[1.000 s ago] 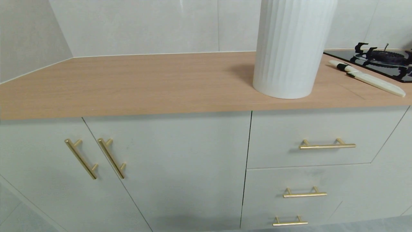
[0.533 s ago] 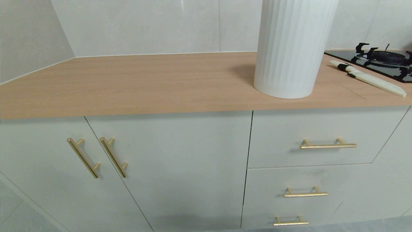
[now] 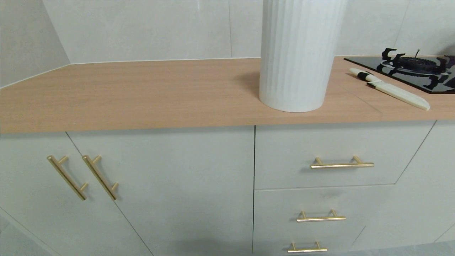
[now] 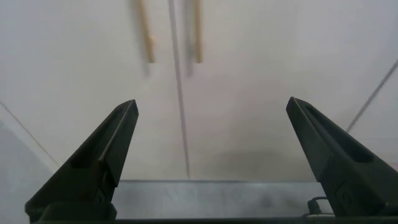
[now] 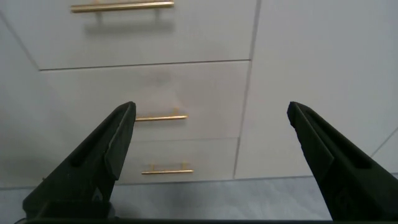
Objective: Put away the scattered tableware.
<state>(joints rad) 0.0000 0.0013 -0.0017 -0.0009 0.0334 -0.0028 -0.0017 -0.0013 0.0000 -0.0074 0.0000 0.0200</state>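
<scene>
Everything in the head view has slid leftward as one block since a second ago. That is my camera swinging right. The items keep their places relative to one another.

1. Fingers. My left gripper [image 4: 211, 107] has its fingers spread wide with nothing between them, facing the door handles [image 4: 197, 31]. My right gripper [image 5: 211, 109] is likewise spread and empty, facing the drawer handles [image 5: 160, 117].

2. Target. The knife [image 3: 389, 89] lies flat on the counter [image 3: 142, 92], above both sets of fingers and off to their right. Both grippers sit low, in front of the cabinet fronts.

3. Axis. The knife's long axis runs diagonally: the dark-banded handle end points back and toward the vessel [image 3: 296, 60], and the blade tip points forward and to the right. My fingers should close across that line, not along it.

4. Nearer arm. My right fingers face the drawer stack, and the knife is farther right again, so I judge the right arm nearer.

5. Obstacles. The ribbed vessel (possibly where the knife goes) stands tall near the handle end. The hob [image 3: 376, 67] lies just behind the knife. The counter's front edge overhangs my fingers, so I expect to rise clear of it before moving in.
</scene>
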